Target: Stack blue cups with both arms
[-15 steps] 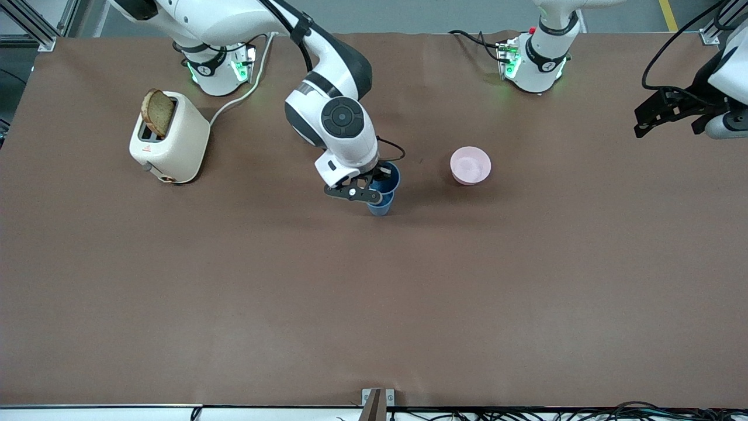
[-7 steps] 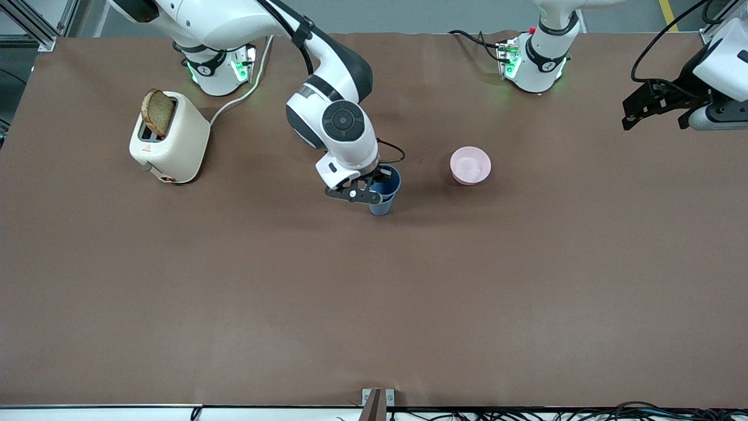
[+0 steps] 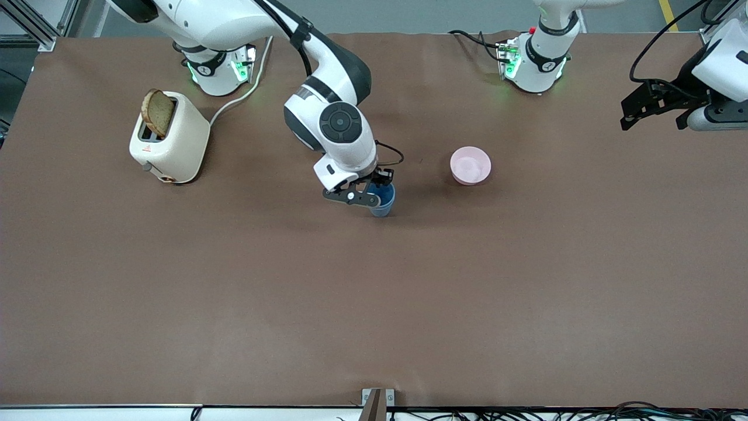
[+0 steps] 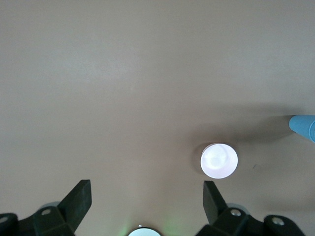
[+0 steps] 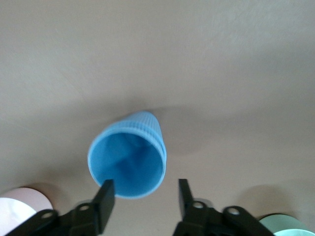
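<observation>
Right gripper, fingers parted and holding nothing, poised directly over the blue cups, which stand nested as one stack, upright on the brown table near its middle. In the right wrist view the two black fingers flank the stack's open rim without touching it; a second rim line shows on the ribbed outer wall just below the top, marking one cup seated inside the other. The right arm reaches down to the stack from its base.

A pink bowl sits near the stack, toward the left arm's end of the table and slightly farther from the front camera. A pale green bowl shows only as an edge in the right wrist view. A cream toaster holding a slice of bread stands toward the right arm's end of the table, its cord trailing toward the right arm's base.

Left gripper, fingers spread wide and empty, waits raised over the table's edge at the left arm's end; the left wrist view looks down on the pink bowl just beyond the tip of the right-hand finger.
</observation>
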You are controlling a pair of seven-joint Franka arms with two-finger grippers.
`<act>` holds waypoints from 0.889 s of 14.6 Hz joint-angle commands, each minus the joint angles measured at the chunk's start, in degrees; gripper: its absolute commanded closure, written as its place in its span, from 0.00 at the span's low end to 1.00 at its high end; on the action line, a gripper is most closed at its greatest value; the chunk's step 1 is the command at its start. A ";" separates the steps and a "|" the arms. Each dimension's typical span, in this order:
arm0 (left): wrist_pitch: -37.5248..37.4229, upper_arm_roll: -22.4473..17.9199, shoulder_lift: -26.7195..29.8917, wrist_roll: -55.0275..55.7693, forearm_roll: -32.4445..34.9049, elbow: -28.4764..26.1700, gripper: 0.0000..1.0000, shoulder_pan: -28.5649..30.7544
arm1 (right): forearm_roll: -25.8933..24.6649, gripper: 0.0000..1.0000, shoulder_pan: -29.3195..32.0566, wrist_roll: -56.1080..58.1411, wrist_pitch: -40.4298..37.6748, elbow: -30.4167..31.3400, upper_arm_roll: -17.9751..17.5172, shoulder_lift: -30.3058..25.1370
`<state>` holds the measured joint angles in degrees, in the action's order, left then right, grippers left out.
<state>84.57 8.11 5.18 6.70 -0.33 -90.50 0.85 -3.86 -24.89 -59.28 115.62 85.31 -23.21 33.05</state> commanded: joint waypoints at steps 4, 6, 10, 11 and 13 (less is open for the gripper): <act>0.86 -0.02 0.62 -1.17 -0.99 -0.64 0.00 0.03 | -7.28 0.00 14.05 4.14 -8.81 0.47 -0.43 -16.94; 0.86 -0.02 0.62 -1.08 -0.99 -0.56 0.00 0.03 | -7.65 0.00 21.59 11.69 -10.76 0.21 -0.43 -20.90; 0.68 -0.11 -0.34 -0.46 -0.90 1.28 0.00 0.12 | -7.03 0.00 22.86 35.13 -20.23 0.73 11.76 -27.85; 0.68 -0.11 -0.34 -1.07 -0.90 1.38 0.00 0.29 | -6.95 0.00 22.95 39.90 -22.34 0.82 14.74 -29.00; 0.68 -0.11 -0.34 -1.17 -0.55 1.55 0.00 0.38 | -2.06 0.00 22.43 44.49 -24.47 0.91 22.29 -30.23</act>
<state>85.28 7.99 5.09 6.69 -0.40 -90.05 0.85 -9.58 -1.62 -19.30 92.09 83.43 -6.53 5.70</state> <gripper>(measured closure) 0.000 0.000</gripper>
